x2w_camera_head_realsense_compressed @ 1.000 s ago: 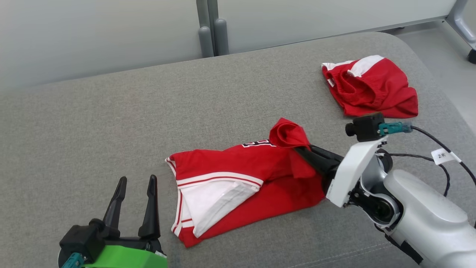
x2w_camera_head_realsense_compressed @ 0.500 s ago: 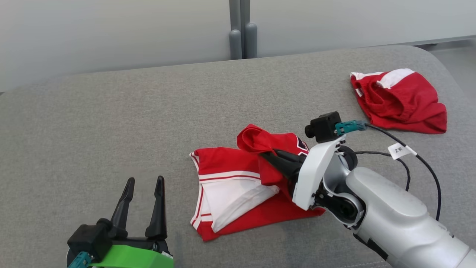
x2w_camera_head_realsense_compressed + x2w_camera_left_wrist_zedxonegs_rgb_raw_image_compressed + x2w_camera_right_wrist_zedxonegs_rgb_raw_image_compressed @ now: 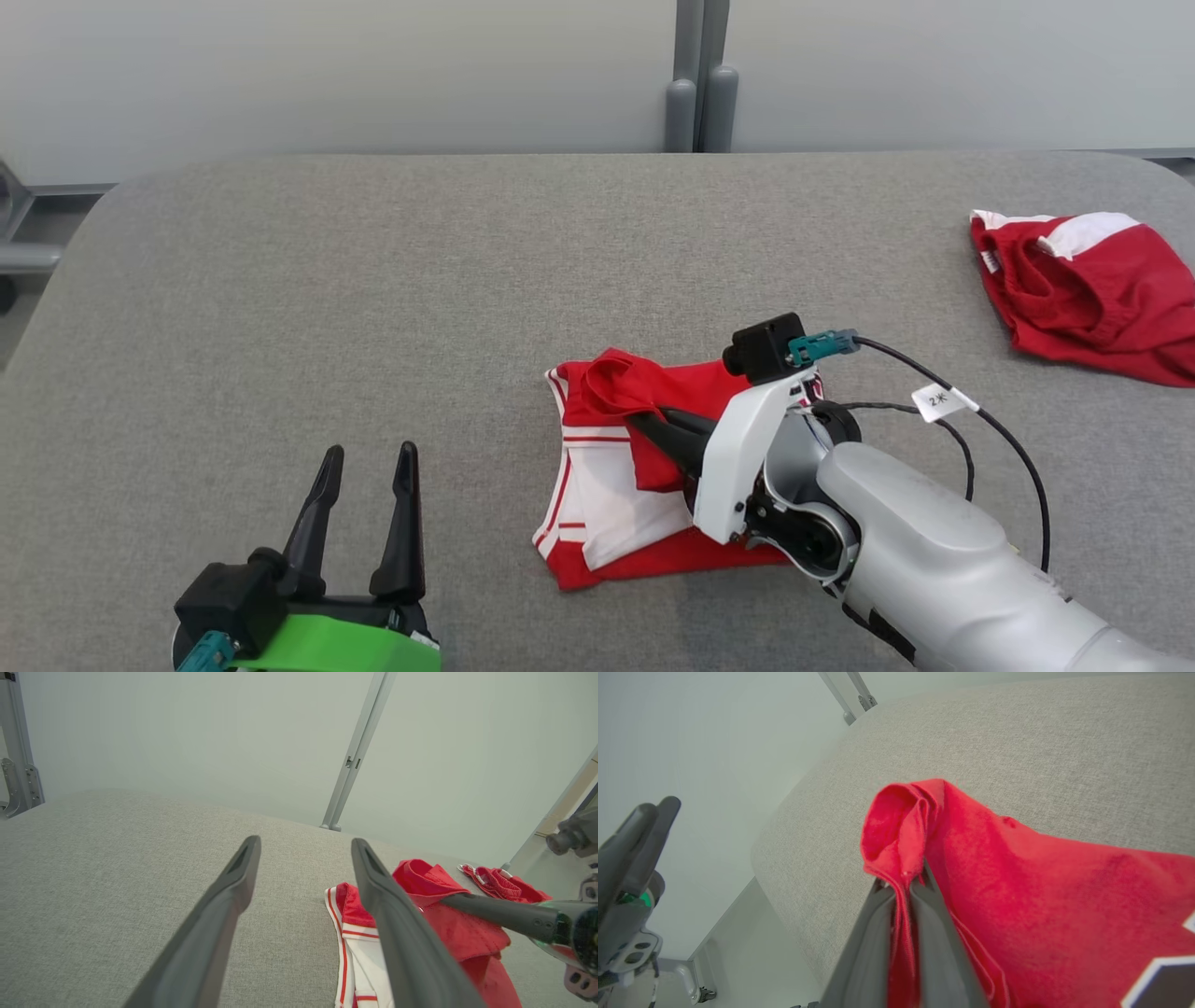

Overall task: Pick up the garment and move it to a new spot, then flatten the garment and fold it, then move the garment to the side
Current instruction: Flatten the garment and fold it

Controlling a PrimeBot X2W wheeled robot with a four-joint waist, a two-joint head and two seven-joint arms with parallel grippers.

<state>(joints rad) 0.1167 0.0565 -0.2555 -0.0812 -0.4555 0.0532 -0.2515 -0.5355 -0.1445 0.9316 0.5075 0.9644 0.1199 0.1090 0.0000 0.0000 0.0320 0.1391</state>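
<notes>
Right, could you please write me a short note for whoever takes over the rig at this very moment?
The right pincer is shut on a bunched edge of the red and white garment, held up over the rest of it.
The left pincer is open and empty, to the garment's left and apart from it.
The garment lies on the grey cushion; a second red garment lies at the far right.
Done: the garment looks partly doubled over.
Left: lay the held edge down, release, tidy the fold, then move the garment to the side.
</notes>
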